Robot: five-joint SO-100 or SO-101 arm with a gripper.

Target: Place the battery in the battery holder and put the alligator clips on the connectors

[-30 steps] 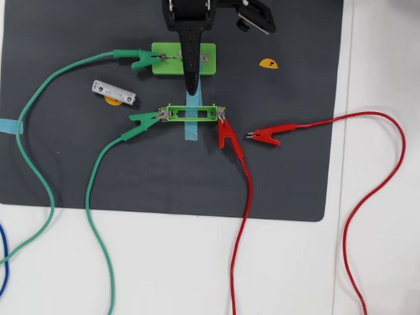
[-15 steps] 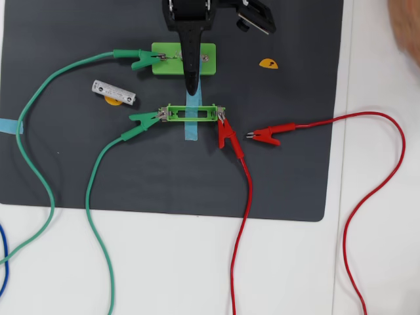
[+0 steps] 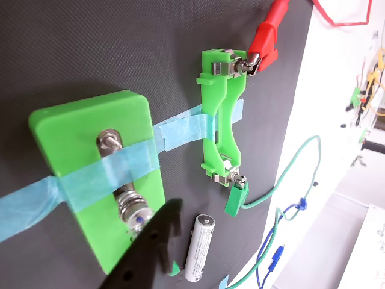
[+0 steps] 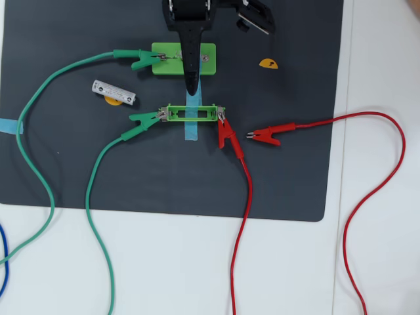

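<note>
**Holder still empty; three clips on, one red clip loose**

The battery (image 4: 113, 92) lies untouched on the dark mat (image 4: 65, 170), near the mat's upper left, well apart from the battery holder (image 4: 192, 113), which sits taped at mid-mat with nothing in its frame. Seating the battery looks like the main step left.

Of the alligator clips, one green clip (image 4: 146, 120) bites the holder's left tab and a red clip (image 4: 227, 136) bites its right tab; the wrist view shows both gripping the metal ends. Another green clip (image 4: 141, 60) is on the left screw of the green plate (image 4: 183, 58) near the mat's top edge. The second red clip (image 4: 265, 136) lies loose on the mat just right of the holder, so the plate's right connector (image 4: 205, 58) appears still to need it.

The gripper (image 4: 191, 88) hangs over the gap between plate and holder, holding nothing. Only one dark finger shows clearly, so I cannot tell how wide the jaws stand.

Blue tape (image 4: 192, 131) crosses the holder's middle and may hinder seating the battery. A small yellow piece (image 4: 268, 63) lies toward the mat's upper right, clear of the work.
</note>
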